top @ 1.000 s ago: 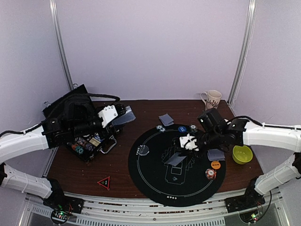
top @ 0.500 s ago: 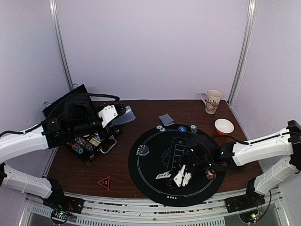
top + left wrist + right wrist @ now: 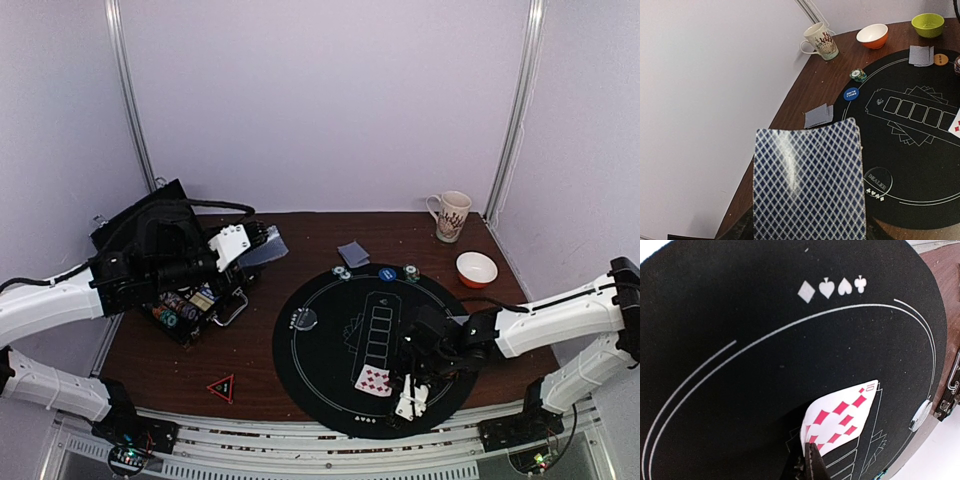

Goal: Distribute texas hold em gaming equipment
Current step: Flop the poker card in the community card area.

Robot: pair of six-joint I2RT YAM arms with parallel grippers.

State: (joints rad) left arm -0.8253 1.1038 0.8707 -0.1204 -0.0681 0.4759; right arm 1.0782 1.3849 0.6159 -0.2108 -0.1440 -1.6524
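My left gripper [image 3: 262, 245] is over the table's left side and is shut on blue-diamond-backed playing cards [image 3: 807, 182], which hide its fingers in the left wrist view. My right gripper [image 3: 392, 386] is low over the near part of the round black mat [image 3: 310, 370]. It is shut on one corner of a face-up ten of diamonds [image 3: 845, 415], and the closed fingertips [image 3: 812, 460] pinch the card's near end. The card [image 3: 373, 380] slopes down to the mat. A blue button [image 3: 386, 273], two chips [image 3: 341, 271] and a clear dealer button [image 3: 303, 320] lie on the mat.
Face-down cards [image 3: 353, 253] lie on the wood behind the mat. A patterned mug [image 3: 452, 215] and an orange bowl [image 3: 476, 268] stand at the back right. An open chip case [image 3: 185, 305] and a red triangle [image 3: 222, 387] are on the left. A green bowl [image 3: 928, 24], more cards [image 3: 920, 55] and an orange button [image 3: 940, 59] show in the left wrist view.
My right gripper has swung from the mat's right side to its near part. Its card has turned from back-up to face-up. The left arm has not moved.
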